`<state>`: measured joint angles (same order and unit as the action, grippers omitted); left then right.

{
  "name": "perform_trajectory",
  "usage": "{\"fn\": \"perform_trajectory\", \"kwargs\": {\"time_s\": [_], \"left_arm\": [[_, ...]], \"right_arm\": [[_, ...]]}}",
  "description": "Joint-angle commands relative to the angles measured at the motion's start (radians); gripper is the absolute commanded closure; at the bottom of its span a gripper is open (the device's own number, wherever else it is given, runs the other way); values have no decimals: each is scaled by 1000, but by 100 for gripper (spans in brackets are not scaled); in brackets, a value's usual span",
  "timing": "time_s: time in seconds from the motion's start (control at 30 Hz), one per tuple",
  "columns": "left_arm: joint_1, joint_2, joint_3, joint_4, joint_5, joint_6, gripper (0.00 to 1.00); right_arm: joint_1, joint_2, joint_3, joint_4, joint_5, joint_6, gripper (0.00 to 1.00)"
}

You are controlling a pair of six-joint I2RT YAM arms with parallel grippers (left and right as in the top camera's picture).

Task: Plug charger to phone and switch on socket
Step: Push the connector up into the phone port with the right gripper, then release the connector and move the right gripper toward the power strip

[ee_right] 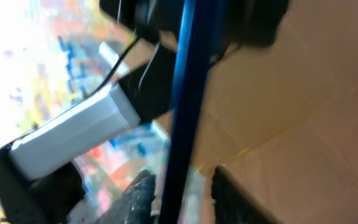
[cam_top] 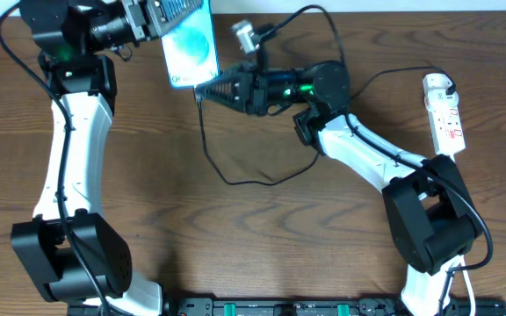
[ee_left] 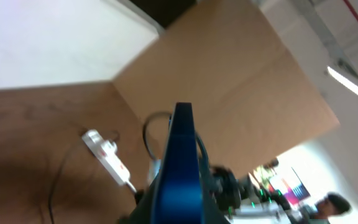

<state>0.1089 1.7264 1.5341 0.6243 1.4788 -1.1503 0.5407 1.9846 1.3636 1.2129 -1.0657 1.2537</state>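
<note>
**While the Phone Is Held Aloft: Gripper and Cable Status**

Where the overhead view shows the far edge of the table (cam_top: 262,246), the left gripper (cam_top: 169,17) is clamped on the upper end of the phone (cam_top: 189,46). The phone is lifted clear of the table, with its blue screen turned toward the overhead camera. In the left wrist view the phone appears edge-on as a narrow blue strip rising between the gripper's own parts.

The right gripper (cam_top: 206,90) points left, with its tip at the lower edge of the phone. In the right wrist view its two dark fingers (ee_right: 137,194) stand partly apart, with the thin blue edge of the phone running between them. That view is blurred, so it cannot be told whether the plug sits between the fingers or in the phone.

The charger (cam_top: 207,149) hangs as a black cable from the right gripper's tip. It loops across the table and runs behind the right arm to the white socket.

The socket (cam_top: 447,112) lies flat near the right edge of the table, well apart from both grippers.
</note>
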Motion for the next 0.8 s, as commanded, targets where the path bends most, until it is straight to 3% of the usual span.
{"fn": "perform_trajectory", "kwargs": {"time_s": [0.0,0.07,0.1,0.2,0.47,0.77], "left_arm": [[-3,-3,14,6,58,9,93],[6,-3,14,6,50,9,93],[19,-3,14,6,47,9,93],[49,-3,14,6,47,9,93],[122,-3,14,6,51,-26,92],[124,-3,14,5,50,-40,93]], "right_arm": [[-12,-11,21,3,79,-2,50],[-12,-11,21,4,66,-2,42],[-14,-11,21,5,55,-2,24],[-18,-11,21,19,36,-2,1],[-35,-11,21,2,-1,-14,1],[-66,-11,21,-503,-32,-229,1]]}}
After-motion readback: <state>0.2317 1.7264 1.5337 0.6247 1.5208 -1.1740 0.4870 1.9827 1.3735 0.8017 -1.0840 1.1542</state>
